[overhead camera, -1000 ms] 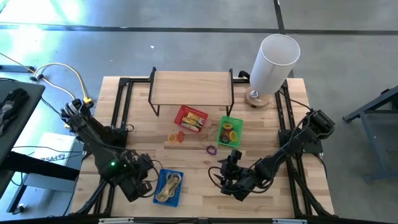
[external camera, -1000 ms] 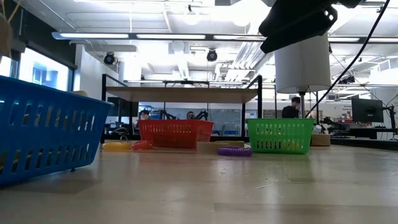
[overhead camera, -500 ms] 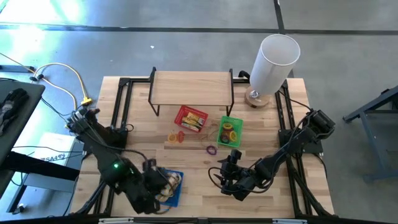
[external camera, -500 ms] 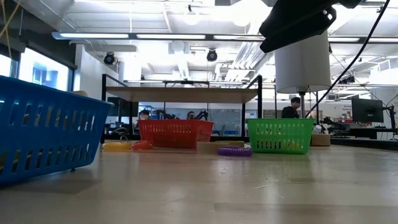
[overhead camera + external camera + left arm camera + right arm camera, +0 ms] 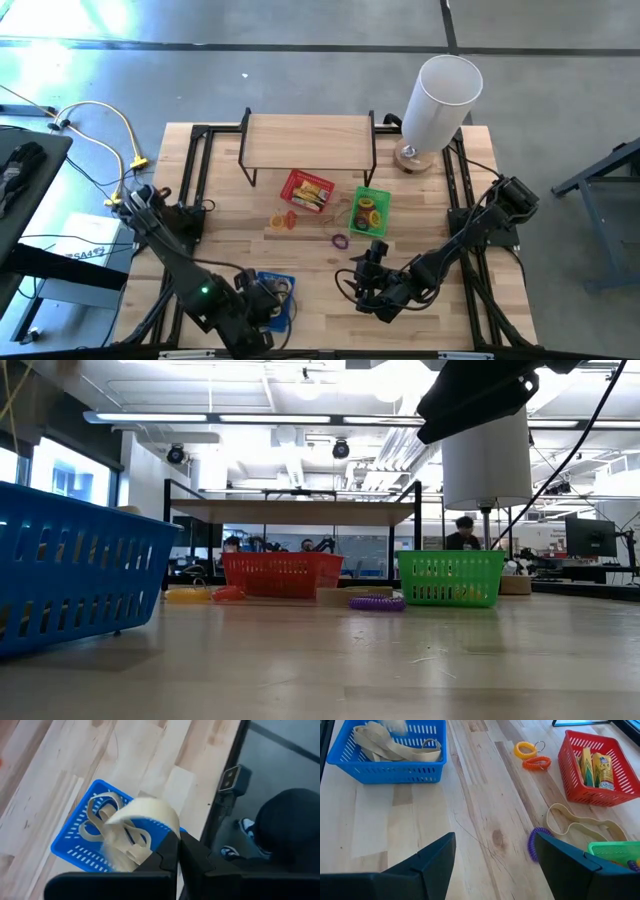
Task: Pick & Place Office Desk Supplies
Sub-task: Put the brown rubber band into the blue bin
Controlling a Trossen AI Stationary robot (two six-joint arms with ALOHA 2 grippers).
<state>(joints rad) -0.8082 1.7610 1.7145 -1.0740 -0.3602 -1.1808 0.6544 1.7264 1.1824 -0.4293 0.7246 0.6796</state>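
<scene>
- The left gripper (image 5: 178, 851) hangs over the blue basket (image 5: 262, 281) at the table's front edge, its fingers pressed together on a pale tan band (image 5: 142, 817); the band shows blurred, so its exact shape is hard to make out.
- From above, the left arm covers most of the blue basket; only its upper rim, its right side and a few of the tan bands inside (image 5: 395, 747) peek out.
- The right gripper (image 5: 492, 852) hovers above bare wood in front of the green basket (image 5: 369, 211), fingers spread wide with nothing between them.
- A purple coil (image 5: 534, 844) lies just in front of the green basket, partly cut off behind the right gripper's finger in the right wrist view.
- A tan band loop (image 5: 577, 824) lies on the table between the red basket (image 5: 592, 767) and the green basket.
- An orange coil (image 5: 536, 763) and a yellow coil (image 5: 524, 750) lie close together beside the red basket.
- The red basket holds yellow items (image 5: 592, 766), packed close and hard to count.
- The green basket holds coloured loops (image 5: 368, 210), too small to tell apart.
- In the low view the blue basket is cut off at the edge and its contents are hidden.
</scene>
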